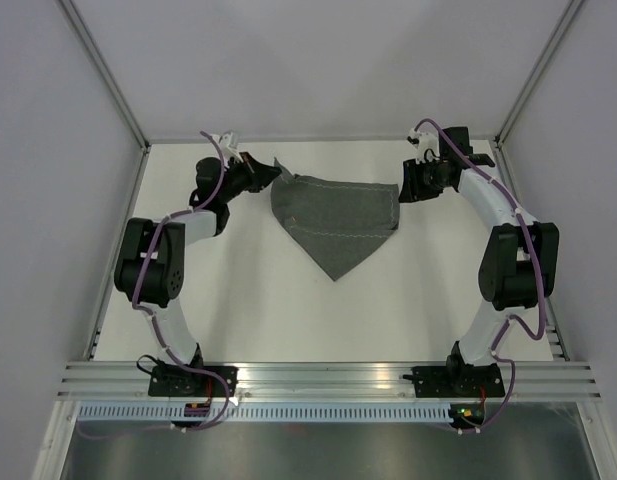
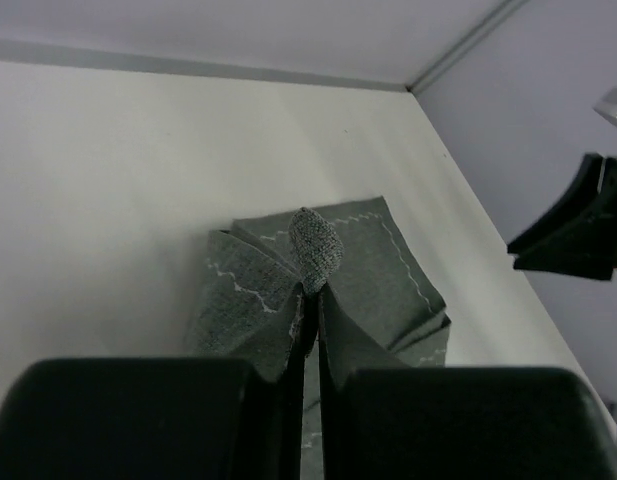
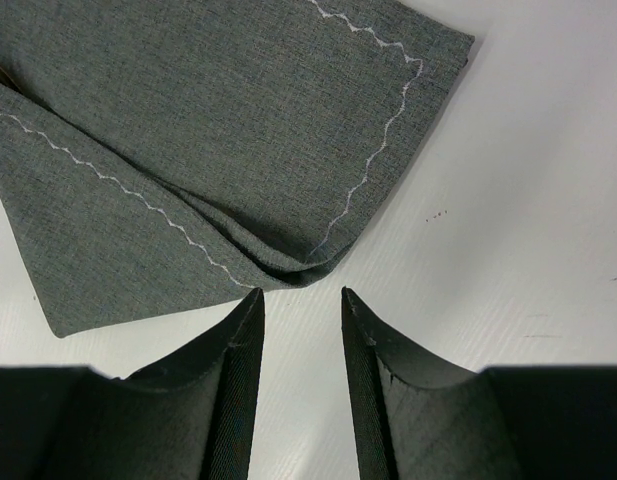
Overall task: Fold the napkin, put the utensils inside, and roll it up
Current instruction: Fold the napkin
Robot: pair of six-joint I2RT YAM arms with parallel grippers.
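Note:
The dark grey napkin (image 1: 333,220) lies folded into a triangle, its point toward the near edge and its long folded edge toward the back. My left gripper (image 1: 271,172) is at the napkin's back left corner. In the left wrist view the left gripper (image 2: 313,292) is shut on that corner, and a tuft of cloth (image 2: 316,243) sticks up past the fingertips. My right gripper (image 1: 403,190) stands open just off the back right corner. In the right wrist view the right gripper (image 3: 303,295) has bare table between its fingers, and the layered corner (image 3: 288,262) lies just ahead. The utensils are hidden but for a bit that shows between the napkin's layers at the left edge of that view.
White walls with metal frame posts (image 1: 108,75) close in the table at the back and sides. The right arm's dark fingers (image 2: 578,225) show at the right of the left wrist view. An aluminium rail (image 1: 318,375) runs along the near edge by both bases.

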